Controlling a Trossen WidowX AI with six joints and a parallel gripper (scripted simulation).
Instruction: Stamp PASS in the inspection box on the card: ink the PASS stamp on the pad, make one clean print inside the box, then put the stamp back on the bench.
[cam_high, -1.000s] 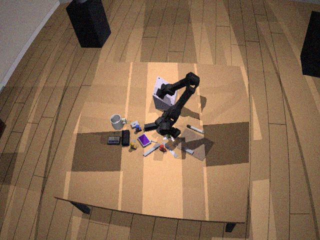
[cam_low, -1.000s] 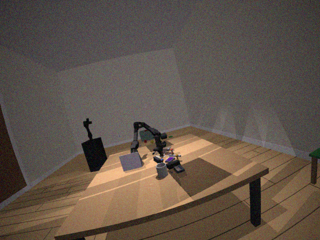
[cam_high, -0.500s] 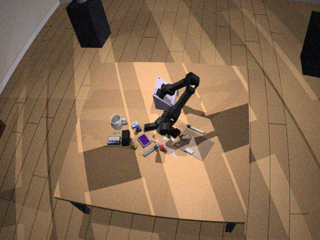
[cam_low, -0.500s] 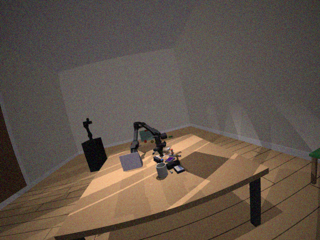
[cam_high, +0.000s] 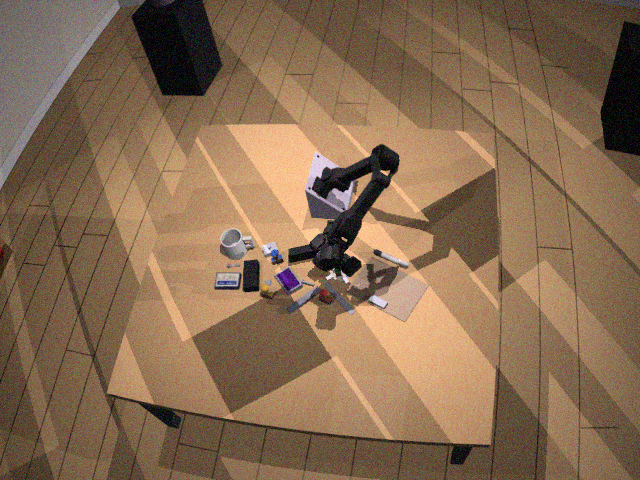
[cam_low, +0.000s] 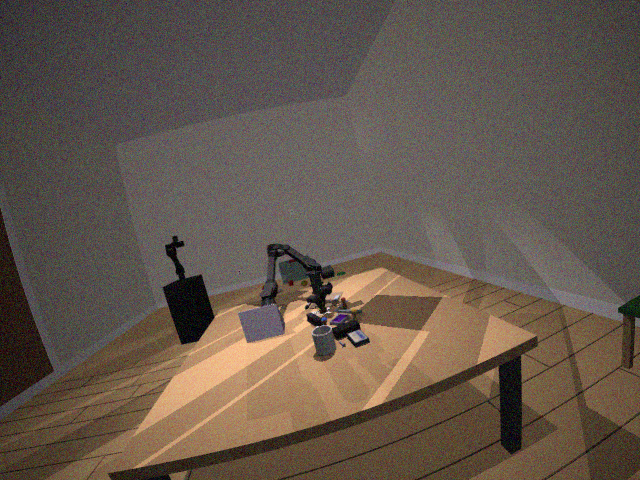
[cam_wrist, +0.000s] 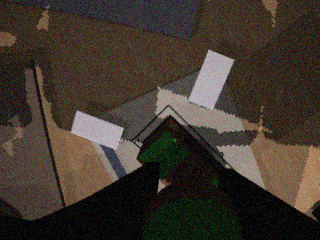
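Note:
My gripper (cam_high: 337, 272) (cam_low: 324, 308) (cam_wrist: 189, 175) is shut on the green-handled PASS stamp (cam_high: 337, 270) (cam_wrist: 192, 230). It holds the stamp upright just over the table. In the wrist view the stamp's green handle sits between the two black fingertips. The purple ink pad (cam_high: 287, 279) (cam_low: 339, 318) lies to the gripper's left in the top view. A tan sheet (cam_high: 405, 299) lies to its right, with a small white box (cam_high: 377, 301) at its near edge. My gripper partly covers the card, so I cannot tell whether it carries a print.
A red stamp (cam_high: 325, 295), a yellow stamp (cam_high: 266, 290) and a blue stamp (cam_high: 275, 254) stand nearby. Two grey bars (cam_high: 302, 299) (cam_high: 339, 298), a marker (cam_high: 391, 258), a mug (cam_high: 232, 242) (cam_low: 323, 341), a black block (cam_high: 251, 274) and a small blue device (cam_high: 227, 280) lie around.

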